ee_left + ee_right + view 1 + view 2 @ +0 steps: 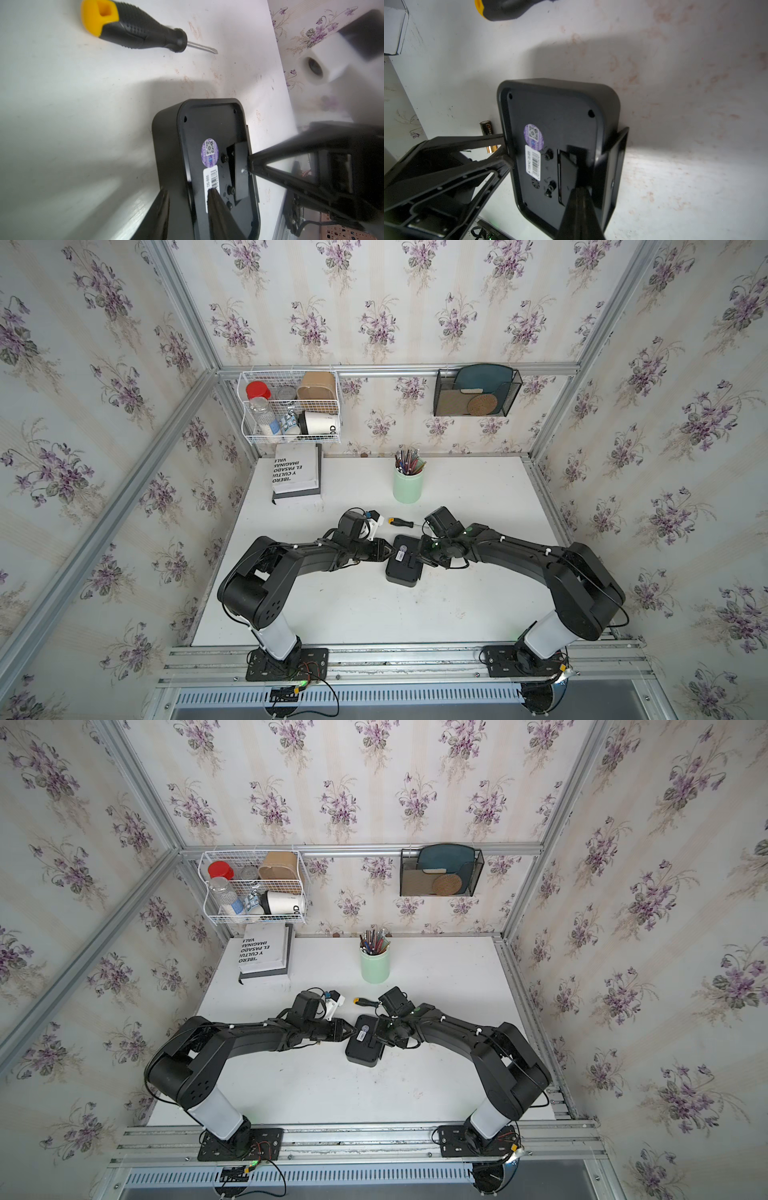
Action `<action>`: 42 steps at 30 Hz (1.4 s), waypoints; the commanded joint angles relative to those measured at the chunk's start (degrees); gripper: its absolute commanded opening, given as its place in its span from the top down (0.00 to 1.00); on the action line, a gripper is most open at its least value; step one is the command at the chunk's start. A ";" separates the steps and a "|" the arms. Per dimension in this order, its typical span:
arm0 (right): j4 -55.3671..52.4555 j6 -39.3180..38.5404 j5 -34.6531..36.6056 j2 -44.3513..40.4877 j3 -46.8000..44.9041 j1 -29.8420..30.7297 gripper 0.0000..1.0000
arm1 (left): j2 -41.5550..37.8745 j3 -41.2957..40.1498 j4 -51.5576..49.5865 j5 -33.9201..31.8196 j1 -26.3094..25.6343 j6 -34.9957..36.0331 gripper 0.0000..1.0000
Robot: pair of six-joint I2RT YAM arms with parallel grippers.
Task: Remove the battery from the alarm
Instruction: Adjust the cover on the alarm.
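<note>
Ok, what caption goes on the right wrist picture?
Battery lies on the table beside the face-down alarm while the left hand grips its edge.

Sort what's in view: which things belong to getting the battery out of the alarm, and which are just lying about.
For the job:
- alarm, face down
- battery, lying on the table beside it
- black cover piece

Lying about:
- screwdriver, untouched
- books
- pen cup
- wire basket
</note>
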 commanded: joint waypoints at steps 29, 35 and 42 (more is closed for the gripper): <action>5.17 -4.47 -7.98 2.05 -0.53 -3.36 1.00 | 0.40 0.70 0.76 2.15 -0.13 1.64 0.65; 5.75 -5.69 -8.74 2.97 0.09 -3.63 1.00 | 1.24 1.32 0.71 3.21 -0.30 1.95 0.65; 5.77 -6.53 -9.50 4.19 1.03 -3.62 0.99 | 1.62 1.84 0.37 3.49 -0.47 2.21 0.66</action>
